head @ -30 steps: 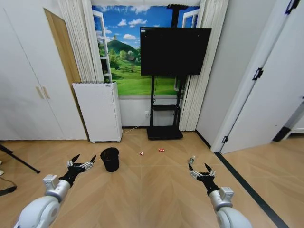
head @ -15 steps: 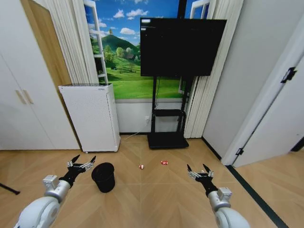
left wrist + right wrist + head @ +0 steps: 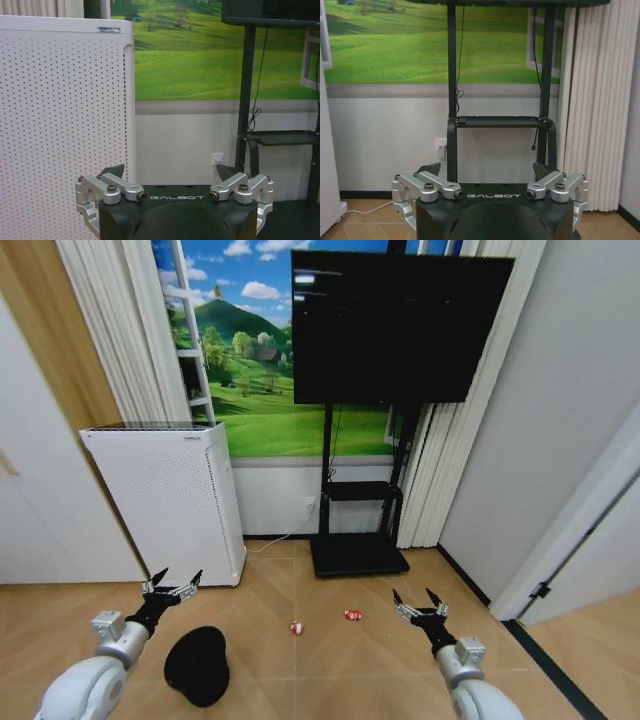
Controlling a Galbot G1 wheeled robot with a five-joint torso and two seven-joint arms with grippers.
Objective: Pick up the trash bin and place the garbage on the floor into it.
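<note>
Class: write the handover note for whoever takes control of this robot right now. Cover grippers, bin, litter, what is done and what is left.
Left gripper: open, empty, raised above and just left of the trash bin.
Right gripper: open, empty, held forward over bare floor.
Trash bin: upright on the wood floor, untouched.
Garbage: two red-and-white wrappers on the floor before the TV stand.
Done: nothing picked up.
Left: grasp bin, collect litter into it.

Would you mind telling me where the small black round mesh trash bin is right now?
In the head view, the small black round mesh trash bin stands on the wooden floor at lower left, just below the open left gripper, in front of the white perforated appliance.
</note>
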